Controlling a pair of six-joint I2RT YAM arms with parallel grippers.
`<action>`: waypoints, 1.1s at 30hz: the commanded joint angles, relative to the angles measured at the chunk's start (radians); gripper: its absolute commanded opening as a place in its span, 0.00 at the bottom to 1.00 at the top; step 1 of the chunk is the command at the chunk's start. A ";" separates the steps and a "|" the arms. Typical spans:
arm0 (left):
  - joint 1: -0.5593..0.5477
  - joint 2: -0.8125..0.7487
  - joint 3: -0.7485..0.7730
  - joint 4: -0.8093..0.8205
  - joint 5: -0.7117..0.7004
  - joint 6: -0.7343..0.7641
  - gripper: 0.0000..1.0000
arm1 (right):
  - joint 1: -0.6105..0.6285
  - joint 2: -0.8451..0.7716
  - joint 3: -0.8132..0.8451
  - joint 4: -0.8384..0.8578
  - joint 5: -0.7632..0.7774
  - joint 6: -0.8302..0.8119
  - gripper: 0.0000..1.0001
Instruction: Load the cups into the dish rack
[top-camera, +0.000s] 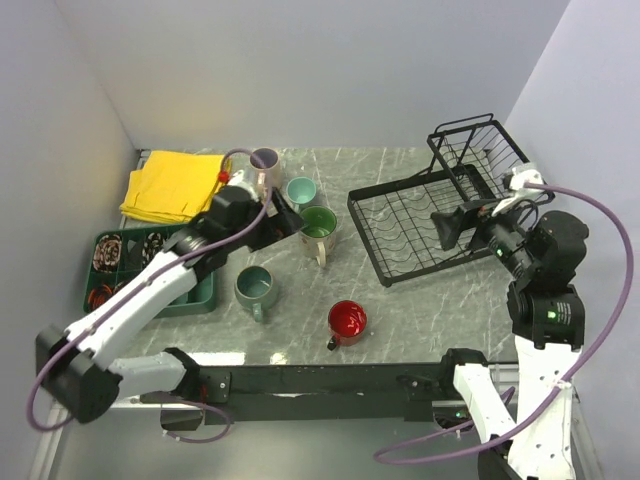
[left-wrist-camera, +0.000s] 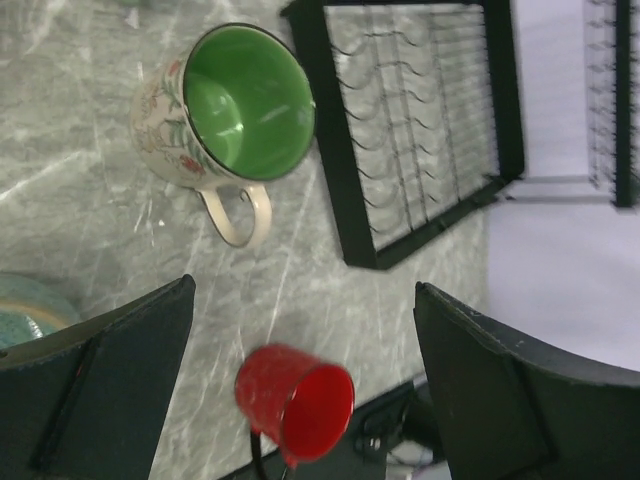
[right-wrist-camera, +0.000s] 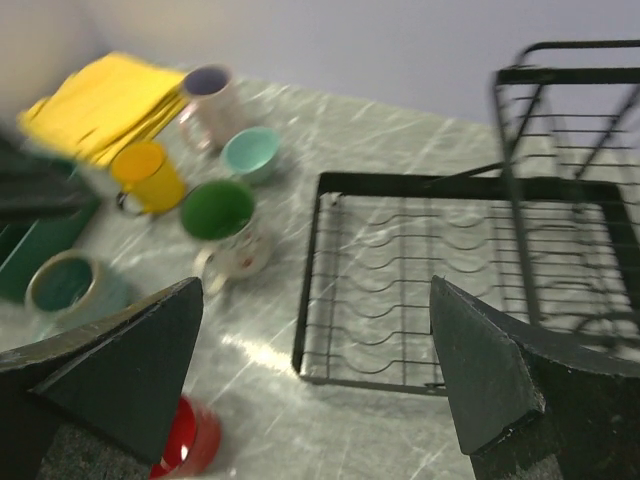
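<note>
Left fingers (top-camera: 288, 222) spread wide, gripping nothing; red mug (left-wrist-camera: 295, 400) below between them, green mug (left-wrist-camera: 240, 110) beyond. Right fingers (top-camera: 445, 230) equally wide (also empty), dish rack (right-wrist-camera: 400, 290) ahead.

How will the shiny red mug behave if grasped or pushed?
The shiny red handled mug looks glossy, so it may slip in a light pinch. It seems rigid, perhaps enamel or ceramic, so knocks could chip it. It stands upright, so a low push should slide rather than tip it.

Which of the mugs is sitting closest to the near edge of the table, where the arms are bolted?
The shiny red mug: it stands alone in front, clearly nearer that edge than the grey-green mug, the next closest.
</note>
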 joint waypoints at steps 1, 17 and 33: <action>-0.055 0.111 0.117 -0.071 -0.223 -0.106 0.96 | 0.004 0.018 -0.037 0.033 -0.205 -0.074 1.00; -0.082 0.605 0.429 -0.248 -0.417 -0.203 0.86 | 0.010 0.108 -0.198 0.019 -0.490 -0.198 1.00; -0.088 0.766 0.478 -0.237 -0.431 -0.137 0.63 | 0.012 0.109 -0.235 0.060 -0.535 -0.203 1.00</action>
